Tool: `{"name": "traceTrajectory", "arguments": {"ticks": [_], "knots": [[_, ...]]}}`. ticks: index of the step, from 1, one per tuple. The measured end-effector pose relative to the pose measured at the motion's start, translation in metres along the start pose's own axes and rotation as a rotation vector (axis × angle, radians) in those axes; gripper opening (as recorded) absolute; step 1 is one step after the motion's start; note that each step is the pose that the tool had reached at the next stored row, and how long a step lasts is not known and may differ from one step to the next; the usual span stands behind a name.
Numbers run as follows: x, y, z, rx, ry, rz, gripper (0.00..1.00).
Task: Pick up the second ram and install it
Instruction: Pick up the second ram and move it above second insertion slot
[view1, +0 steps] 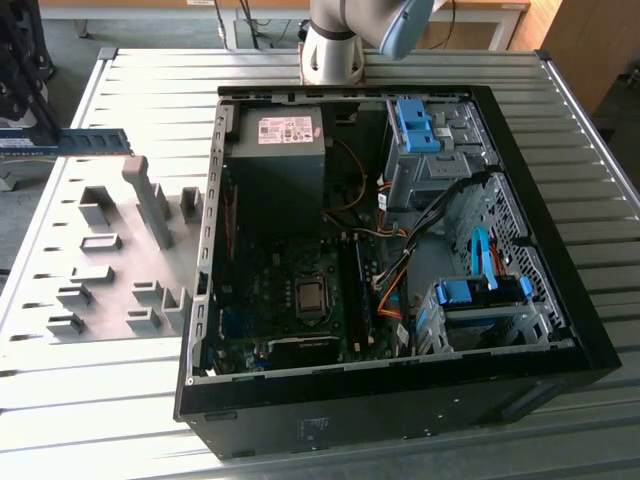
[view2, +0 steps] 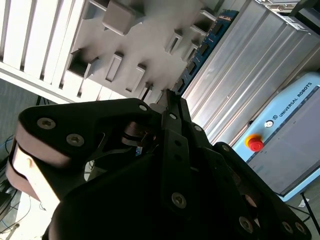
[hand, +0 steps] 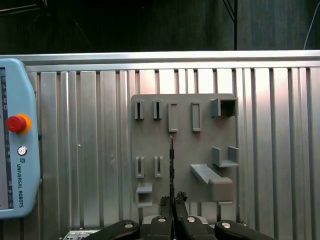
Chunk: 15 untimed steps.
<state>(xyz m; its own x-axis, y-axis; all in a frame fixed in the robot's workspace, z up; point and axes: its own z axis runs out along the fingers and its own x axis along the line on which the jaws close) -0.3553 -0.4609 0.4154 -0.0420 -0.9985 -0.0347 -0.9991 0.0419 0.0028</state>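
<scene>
While the open computer case lies on its side on the ribbed metal counter, the tool is off at the exterior view's left, its fingers pressed together partway along the second ram. From where the exterior view looks, the blue stick hangs roughly level in the air, clear of the counter, near the far edge of the grey fixture plate and well apart from the case.

In the first wrist view the second ram shows edge-on as a thin dark line running out from the tool's tips, with the fixture plate and its empty holders behind it. In the second wrist view the black tool grips the ram, whose blue board and black chips stretch away past the plate.

Inside the case the motherboard lies bare, with the processor socket near its middle. A pale blue teach pendant with a red button rests on the counter beside the plate.
</scene>
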Motion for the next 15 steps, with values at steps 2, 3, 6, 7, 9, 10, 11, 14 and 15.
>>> {"name": "traceTrajectory", "arguments": {"ticks": [2, 3, 6, 7, 9, 10, 11, 14, 15], "knots": [[-0.0001, -0.0013, 0.0, -0.0001, 0.0, 0.0, 0.13], [-0.0001, -0.002, 0.0, 0.0, 0.0, 0.0, 0.13], [-0.0002, -0.0049, 0.0, -0.0001, 0.0, 0.0, 0.13], [-0.0002, -0.0059, 0.0, 0.0, 0.0, 0.0, 0.13], [-0.0003, -0.008, -0.0001, -0.0001, 0.0, 0.0, 0.13], [-0.0004, -0.0091, 0.0, 0.0, 0.0, 0.0, 0.13], [-0.0004, -0.0102, 0.0, 0.0, 0.0, 0.0, 0.13], [-0.0005, -0.0132, 0.0, 0.0, 0.0, 0.0, 0.13], [-0.0006, -0.0142, 0.0, 0.0, 0.0, 0.0, 0.13]]}}
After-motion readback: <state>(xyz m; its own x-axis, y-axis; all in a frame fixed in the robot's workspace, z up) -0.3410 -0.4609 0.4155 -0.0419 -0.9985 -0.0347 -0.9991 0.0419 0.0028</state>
